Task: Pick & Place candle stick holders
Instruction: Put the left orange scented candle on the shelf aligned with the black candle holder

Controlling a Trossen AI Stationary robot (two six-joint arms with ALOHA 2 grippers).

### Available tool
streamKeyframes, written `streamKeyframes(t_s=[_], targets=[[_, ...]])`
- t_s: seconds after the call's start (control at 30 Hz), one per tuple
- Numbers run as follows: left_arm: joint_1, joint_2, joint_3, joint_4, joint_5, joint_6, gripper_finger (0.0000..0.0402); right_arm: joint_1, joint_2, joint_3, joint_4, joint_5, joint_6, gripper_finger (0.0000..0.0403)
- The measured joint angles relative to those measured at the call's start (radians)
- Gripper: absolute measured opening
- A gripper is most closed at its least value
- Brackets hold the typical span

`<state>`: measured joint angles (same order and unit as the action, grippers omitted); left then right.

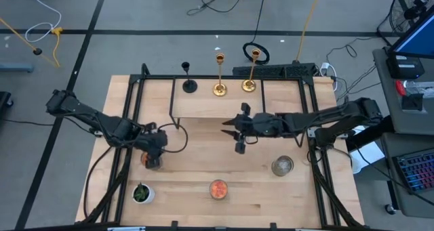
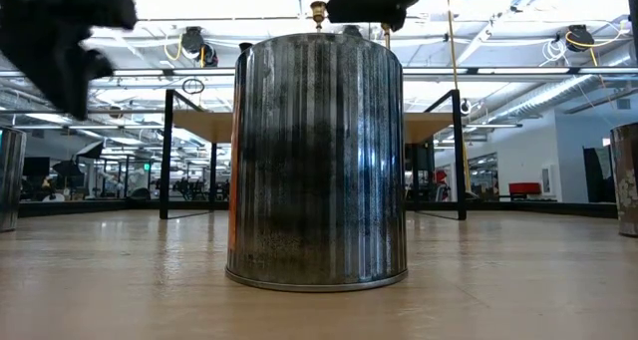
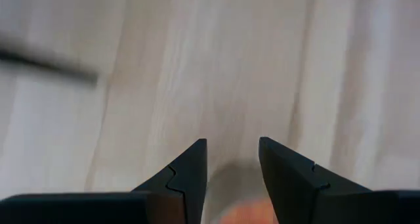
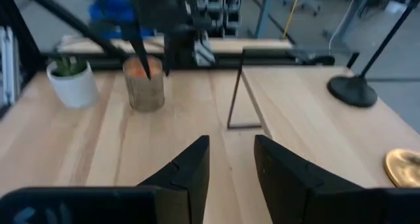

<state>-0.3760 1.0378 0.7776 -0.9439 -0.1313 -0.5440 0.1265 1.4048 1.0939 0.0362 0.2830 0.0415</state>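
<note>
A short black candlestick (image 1: 188,83) and two tall gold candlesticks (image 1: 219,75) (image 1: 251,72) stand by their round bases on the raised wooden shelf (image 1: 203,106) at the back. My right gripper (image 1: 234,131) is open and empty, held level above the table in front of the shelf and pointing toward the table's left. Its wrist view shows the black base (image 4: 354,89) and the edge of a gold base (image 4: 403,166). My left gripper (image 1: 150,160) is open and points down over a glass jar with an orange candle (image 4: 146,86). My left gripper stands with its open fingers (image 3: 187,178) over the top of the orange candle jar (image 3: 237,201). The jar stands upright on the table. I cannot tell whether a finger touches it.
A ribbed metal tin (image 1: 283,165) stands at the right front. A second orange candle jar (image 1: 218,188) stands at the front middle, close before the low camera (image 2: 317,161). A small green plant in a white pot (image 1: 142,192) stands at the front left. A black frame (image 1: 312,122) rims the table.
</note>
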Motion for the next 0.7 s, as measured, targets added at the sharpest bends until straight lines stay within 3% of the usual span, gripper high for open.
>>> streamKeyframes(t_s=[0.27, 0.7], targets=[[0.000, 0.000, 0.000, -0.250, 0.067, -0.147, 0.0145, 0.000, 0.000, -0.096, 0.204, -0.001, -0.033, 0.0114], [0.000, 0.002, -0.027, -0.268, 0.079, -0.134, 0.0145, 0.000, 0.000, -0.134, 0.248, -0.001, -0.035, 0.0114]])
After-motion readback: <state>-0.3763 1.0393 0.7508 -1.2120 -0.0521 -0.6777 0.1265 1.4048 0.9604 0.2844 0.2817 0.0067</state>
